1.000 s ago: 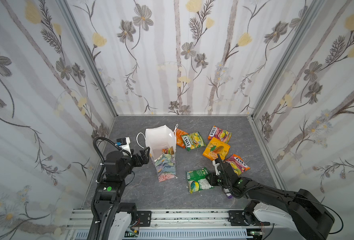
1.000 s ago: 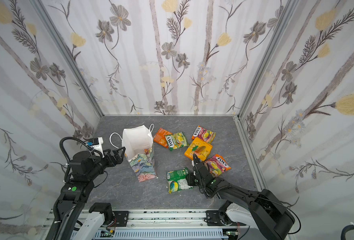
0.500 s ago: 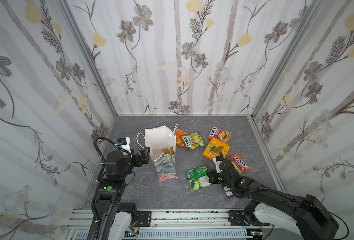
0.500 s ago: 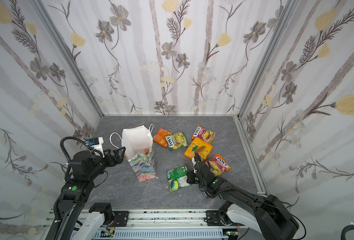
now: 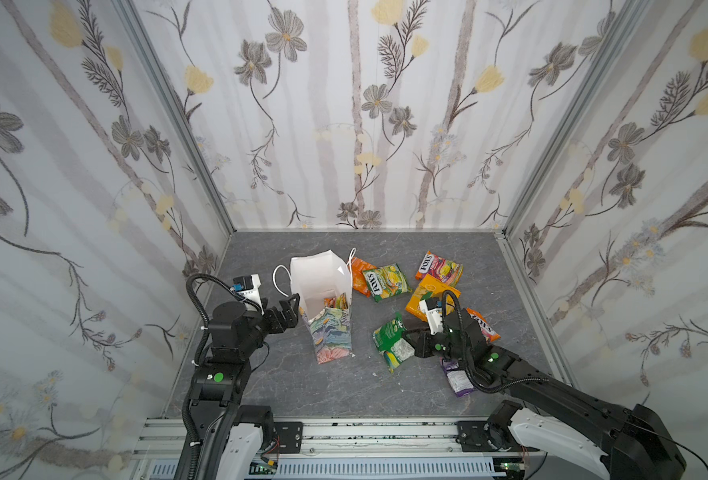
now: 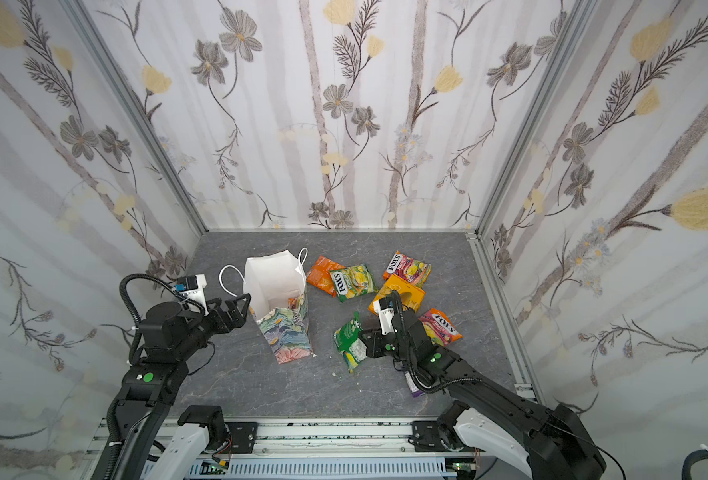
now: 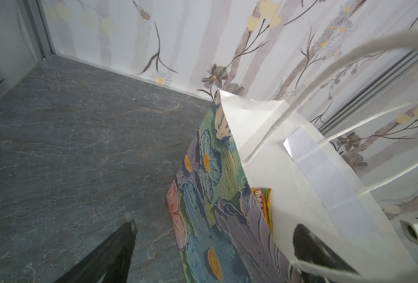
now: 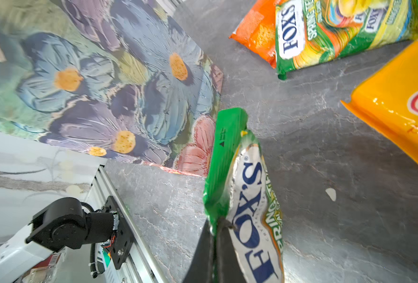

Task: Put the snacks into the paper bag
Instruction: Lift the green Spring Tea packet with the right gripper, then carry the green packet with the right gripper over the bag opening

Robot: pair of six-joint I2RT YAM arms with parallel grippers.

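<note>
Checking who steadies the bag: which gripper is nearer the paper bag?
Left. The left gripper has the paper bag's rim between its open jaws; the right gripper pinches the green packet beside the bag, clear of it.

Right tool (image 8: 215, 226) has its jaws squeezed together on the foil edge of the green packet (image 8: 248, 193), FOX'S lettering facing out. Just past the packet's far end stands the bag (image 8: 105, 85), floral side showing. Farther off, an orange packet (image 8: 257, 34) lies tucked under a yellow-green packet (image 8: 345, 31). The yellow-orange packet lies against a pink packet on the grey tabletop (image 8: 313, 159).
</note>
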